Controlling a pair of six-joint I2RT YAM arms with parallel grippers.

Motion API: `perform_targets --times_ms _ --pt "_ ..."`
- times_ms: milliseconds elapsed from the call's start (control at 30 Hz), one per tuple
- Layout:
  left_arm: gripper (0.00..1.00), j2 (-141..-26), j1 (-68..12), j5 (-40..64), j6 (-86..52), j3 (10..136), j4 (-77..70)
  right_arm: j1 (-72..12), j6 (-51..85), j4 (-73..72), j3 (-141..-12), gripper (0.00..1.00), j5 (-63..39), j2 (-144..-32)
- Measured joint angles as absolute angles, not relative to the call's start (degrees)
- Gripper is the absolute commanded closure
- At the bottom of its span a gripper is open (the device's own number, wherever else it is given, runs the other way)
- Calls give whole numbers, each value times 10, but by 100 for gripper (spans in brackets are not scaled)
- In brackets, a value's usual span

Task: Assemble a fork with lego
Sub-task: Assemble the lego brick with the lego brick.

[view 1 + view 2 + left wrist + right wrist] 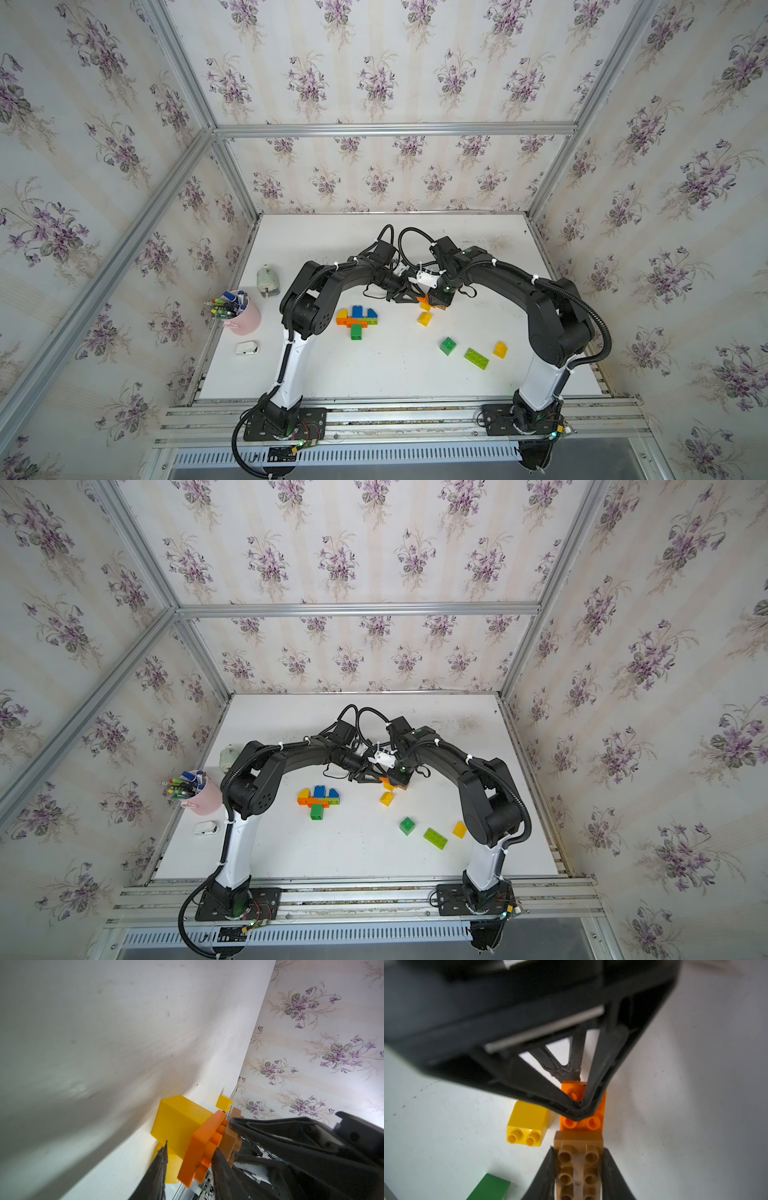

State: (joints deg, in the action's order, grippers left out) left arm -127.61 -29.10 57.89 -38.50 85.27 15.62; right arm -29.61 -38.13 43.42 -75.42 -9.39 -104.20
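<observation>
Both grippers meet above the table's middle. In the left wrist view my left gripper is shut on an orange lego brick that has a yellow brick stuck to its underside. My right gripper is shut on a brown brick, whose end sits on top of the orange brick. In both top views the held bricks hang just above the table. A partly built piece of orange, blue, lime and green bricks lies left of them.
Loose bricks lie on the white table: yellow, dark green, lime, yellow. At the left edge stand a pink cup of markers, a small white object and a grey-green object.
</observation>
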Motion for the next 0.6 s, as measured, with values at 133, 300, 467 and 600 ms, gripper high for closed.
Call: perform_targets --times_ms 133,300,467,600 --pt "65 -1279 -291 586 -385 851 148 -293 -381 434 -753 74 -88 -1042" --pt "65 -1280 -291 590 -385 850 146 -288 -379 431 -746 75 -89 -1037" --pt "65 -1283 -292 596 -383 849 142 -286 -377 426 -739 76 -90 -1032" --pt "65 -1283 -291 600 -383 846 137 -283 -376 426 -735 76 -89 -1024"
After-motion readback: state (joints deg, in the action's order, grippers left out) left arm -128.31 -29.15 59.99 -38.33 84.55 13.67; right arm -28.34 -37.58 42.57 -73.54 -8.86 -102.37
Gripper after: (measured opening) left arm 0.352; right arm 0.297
